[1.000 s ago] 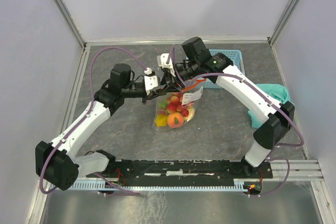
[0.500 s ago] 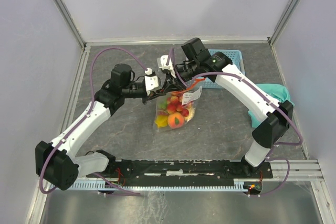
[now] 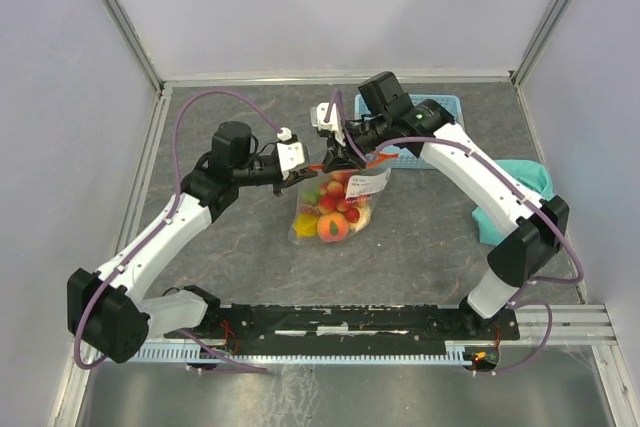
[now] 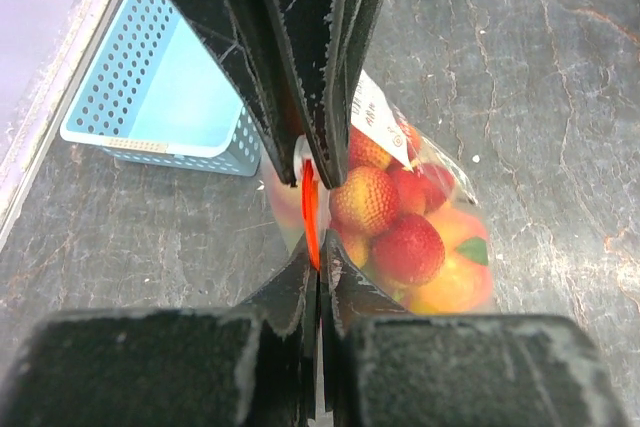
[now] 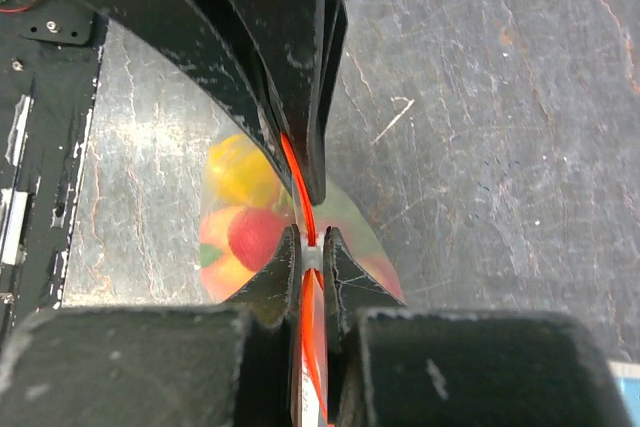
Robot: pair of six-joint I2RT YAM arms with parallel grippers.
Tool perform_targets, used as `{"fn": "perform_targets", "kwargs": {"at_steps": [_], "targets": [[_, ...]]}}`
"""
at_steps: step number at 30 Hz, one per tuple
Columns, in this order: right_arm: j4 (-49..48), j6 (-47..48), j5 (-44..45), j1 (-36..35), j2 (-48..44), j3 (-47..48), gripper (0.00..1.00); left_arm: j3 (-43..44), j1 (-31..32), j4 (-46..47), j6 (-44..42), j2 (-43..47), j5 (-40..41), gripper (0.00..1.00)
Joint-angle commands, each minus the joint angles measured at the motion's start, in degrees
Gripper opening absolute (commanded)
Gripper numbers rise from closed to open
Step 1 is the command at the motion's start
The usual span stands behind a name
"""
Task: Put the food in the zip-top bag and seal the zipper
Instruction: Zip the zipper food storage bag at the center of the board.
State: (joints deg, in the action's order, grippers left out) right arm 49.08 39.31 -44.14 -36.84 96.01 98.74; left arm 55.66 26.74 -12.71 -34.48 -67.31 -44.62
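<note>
The zip-top bag [image 3: 336, 209] sits on the table [image 3: 420, 247] in the top view, to the left of the light-blue basket [image 3: 440, 107] and nearer the arm bases than it. Its mouth is turned toward the basket's side and its bulging end points away. The food [image 3: 331, 224] shows through the plastic as a heap of red, orange and yellow pieces, below a white label [image 3: 368, 182]. The left fingers [image 3: 312, 171] and right fingers [image 3: 332, 161] meet tip to tip at the bag's mouth, just left of the basket. A teal cloth [image 3: 528, 179] lies well to the basket's right.

From the left wrist, the left fingers [image 4: 318, 252] are pressed together on the red-orange zipper [image 4: 309, 209]. The right fingers [image 4: 312, 169] pinch the same strip just beyond them. The food [image 4: 400, 242] lies right of the strip and the basket [image 4: 160, 97] lies left of it.

From the right wrist, the right fingers [image 5: 310, 245] are clamped on the zipper [image 5: 297, 192], with the left fingers [image 5: 305, 172] gripping it directly ahead. The food [image 5: 242, 175] lies beneath; a corner of the basket shows at the lower right edge.
</note>
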Motion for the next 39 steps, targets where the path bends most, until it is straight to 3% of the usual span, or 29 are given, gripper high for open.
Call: {"fn": "perform_targets", "kwargs": {"at_steps": [1, 29, 39], "targets": [[-0.41, -0.31, 6.36, 1.69, -5.39, -1.17, 0.02, -0.90, -0.81, 4.86, 4.08, 2.73, 1.60, 0.03], [-3.29, -11.49, 24.49, 1.95, -15.85, -13.41, 0.01, -11.92, -1.35, 18.66, 28.36, 6.98, 30.18, 0.03], [-2.96, -15.44, 32.42, 1.89, -17.38, -15.98, 0.01, -14.70, -1.38, 21.10, 31.92, 8.43, 40.45, 0.03]]}}
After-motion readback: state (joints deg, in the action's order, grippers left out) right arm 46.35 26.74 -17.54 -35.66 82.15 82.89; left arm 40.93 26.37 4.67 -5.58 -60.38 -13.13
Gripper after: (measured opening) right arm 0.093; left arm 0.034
